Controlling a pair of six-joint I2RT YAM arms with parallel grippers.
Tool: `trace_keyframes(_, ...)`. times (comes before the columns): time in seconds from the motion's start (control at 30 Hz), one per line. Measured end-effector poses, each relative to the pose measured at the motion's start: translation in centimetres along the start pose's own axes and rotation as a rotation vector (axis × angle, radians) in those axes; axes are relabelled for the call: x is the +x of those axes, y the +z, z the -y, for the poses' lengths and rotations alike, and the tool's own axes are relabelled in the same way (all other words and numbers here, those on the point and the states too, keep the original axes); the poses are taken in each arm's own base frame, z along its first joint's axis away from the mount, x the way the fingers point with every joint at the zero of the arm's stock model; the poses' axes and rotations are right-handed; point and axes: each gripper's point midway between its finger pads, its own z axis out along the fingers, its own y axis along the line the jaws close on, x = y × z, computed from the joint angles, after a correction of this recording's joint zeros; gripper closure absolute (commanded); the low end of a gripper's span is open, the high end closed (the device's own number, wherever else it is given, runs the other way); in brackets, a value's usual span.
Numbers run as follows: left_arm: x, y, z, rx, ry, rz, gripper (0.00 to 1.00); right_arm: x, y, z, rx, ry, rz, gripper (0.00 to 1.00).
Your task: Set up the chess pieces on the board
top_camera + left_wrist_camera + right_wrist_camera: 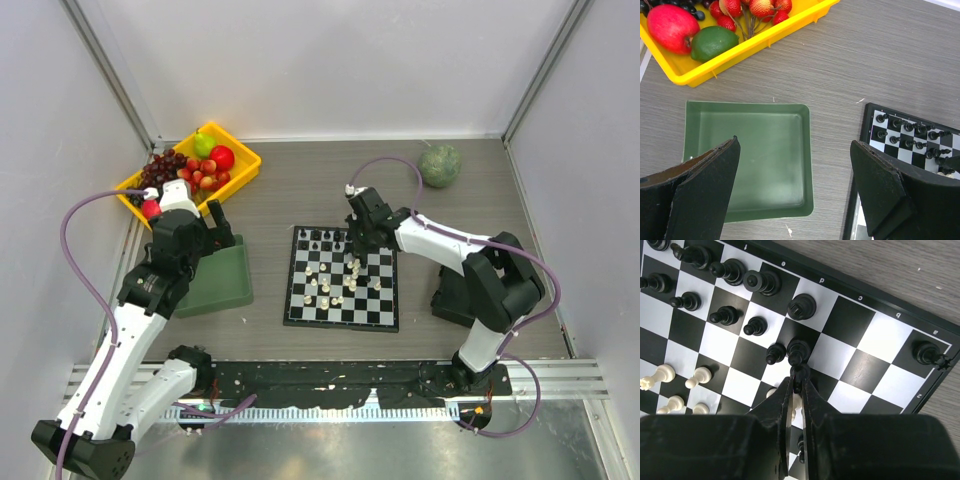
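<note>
The board (340, 323) lies in the middle of the table. Black chess pieces (322, 240) line its far rows and cream-white chess pieces (330, 285) stand scattered across its centre. My right gripper (357, 243) hangs over the board's far side. In the right wrist view that gripper (800, 378) is shut on a small black piece (801, 371), right beside two other black pieces (797, 350) on the board (875, 335). My left gripper (795, 145) stands wide open and holds nothing, above the edge of the green tray (750, 150).
A yellow tray (245, 165) of red, green and purple fruit sits at the back left. The plain green tray (225, 285) lies left of the board under my left arm. A round green vegetable (440, 165) rests at the back right.
</note>
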Motion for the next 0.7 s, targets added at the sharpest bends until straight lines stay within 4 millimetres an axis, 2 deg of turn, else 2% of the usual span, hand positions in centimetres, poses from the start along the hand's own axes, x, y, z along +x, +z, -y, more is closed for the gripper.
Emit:
trace_keyframes(0.5,-0.2,-0.2,-0.3,-0.003,-0.007,0.011,0.01,-1.6,-1.5,1.3,0.072,-0.002,0.067,0.85)
trace_keyframes(0.7,-0.3,-0.3,-0.4,-0.004,-0.010,0.015,0.00,-2.0,-1.7,2.7,0.103,0.015,0.069,0.85)
